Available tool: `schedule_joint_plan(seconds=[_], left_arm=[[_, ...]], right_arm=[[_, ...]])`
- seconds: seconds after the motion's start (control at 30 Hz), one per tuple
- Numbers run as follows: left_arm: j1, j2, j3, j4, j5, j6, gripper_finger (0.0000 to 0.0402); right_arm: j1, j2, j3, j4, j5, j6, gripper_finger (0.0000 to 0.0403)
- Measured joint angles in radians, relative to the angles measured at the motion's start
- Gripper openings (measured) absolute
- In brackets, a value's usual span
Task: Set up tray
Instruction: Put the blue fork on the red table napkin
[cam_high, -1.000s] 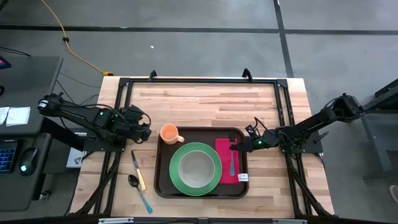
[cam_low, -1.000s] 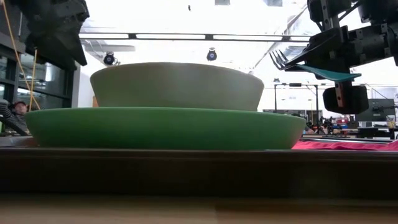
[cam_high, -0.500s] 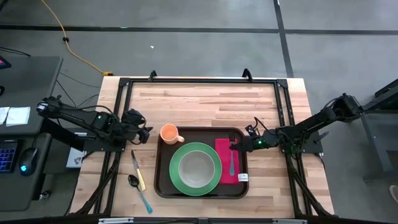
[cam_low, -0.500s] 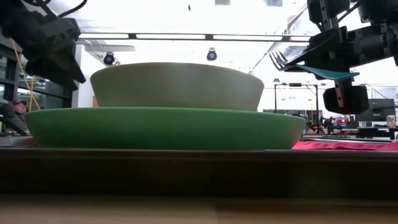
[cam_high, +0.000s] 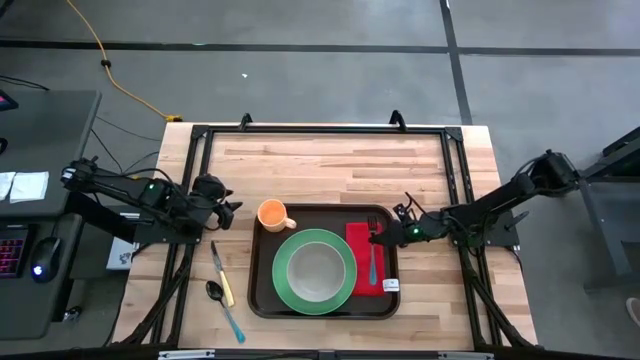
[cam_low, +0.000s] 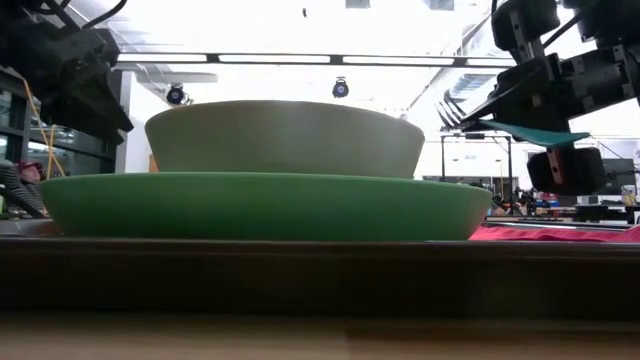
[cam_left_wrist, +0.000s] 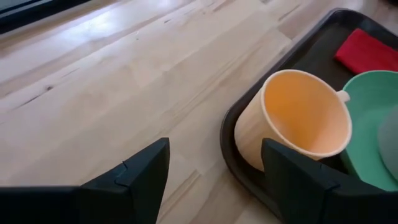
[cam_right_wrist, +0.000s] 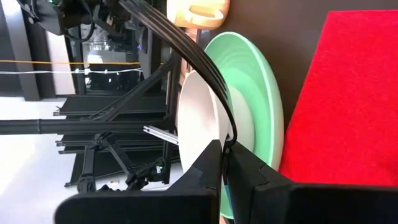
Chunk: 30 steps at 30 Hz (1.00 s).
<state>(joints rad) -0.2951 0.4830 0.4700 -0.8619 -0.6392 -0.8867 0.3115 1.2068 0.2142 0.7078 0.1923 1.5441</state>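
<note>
The dark brown tray lies mid-table. On it are a green plate with a bowl, an orange cup at its far-left corner, and a red napkin. My right gripper is over the napkin, shut on a fork with a teal handle. My left gripper is open just left of the cup, which shows close ahead of it as the cup in the left wrist view. My right gripper pinches the fork near its neck, where the teal handle meets the tines. It comes level from the table's right, across the fork. The fork is lifted clear over the napkin, tilted, tines higher than the handle.
A knife and a spoon lie on the bare wood left of the tray. The far half of the table is open wood inside a black frame. Bowl and plate fill the tray's middle.
My left gripper has come down a little beside the cup, staying open. My right gripper has kept its hold; the fork has sunk slightly toward the napkin, its handle end dipping lower.
</note>
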Motion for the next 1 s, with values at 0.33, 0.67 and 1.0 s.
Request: schedule_joint_plan(seconds=[0.33, 0.67, 1.0], left_arm=[[0.000, -0.019, -0.009, -0.015, 0.002, 0.000, 0.0283], [0.000, -0.018, -0.009, -0.023, 0.008, 0.000, 0.0280], [0.000, -0.018, -0.009, -0.031, 0.009, 0.000, 0.0283]], right_arm=[[0.000, 0.113, 0.022, 0.067, -0.052, 0.077, 0.0000], [0.003, 0.181, 0.056, 0.037, -0.087, 0.137, 0.0000], [0.003, 0.195, 0.056, 0.037, -0.102, 0.198, 0.0000]])
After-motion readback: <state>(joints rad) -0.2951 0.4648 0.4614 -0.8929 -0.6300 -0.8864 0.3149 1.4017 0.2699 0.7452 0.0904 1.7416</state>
